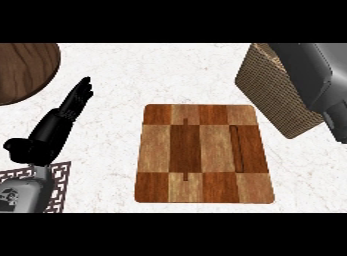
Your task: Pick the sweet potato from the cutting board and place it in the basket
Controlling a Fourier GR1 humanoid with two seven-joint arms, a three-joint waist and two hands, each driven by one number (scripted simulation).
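1. Fingers of my left hand (71,107) are straight and hold nothing, left of the cutting board (203,152) on the desk (109,150).
2. My right forearm (305,65) overlaps the basket (268,90); I cannot tell the right hand's state.
3. Sweet potato: hidden, position cannot be told.

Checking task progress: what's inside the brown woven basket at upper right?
Of the brown woven basket only an outer wall shows. The grey right forearm covers its opening, so the inside cannot be seen. The checkered wooden cutting board carries nothing.
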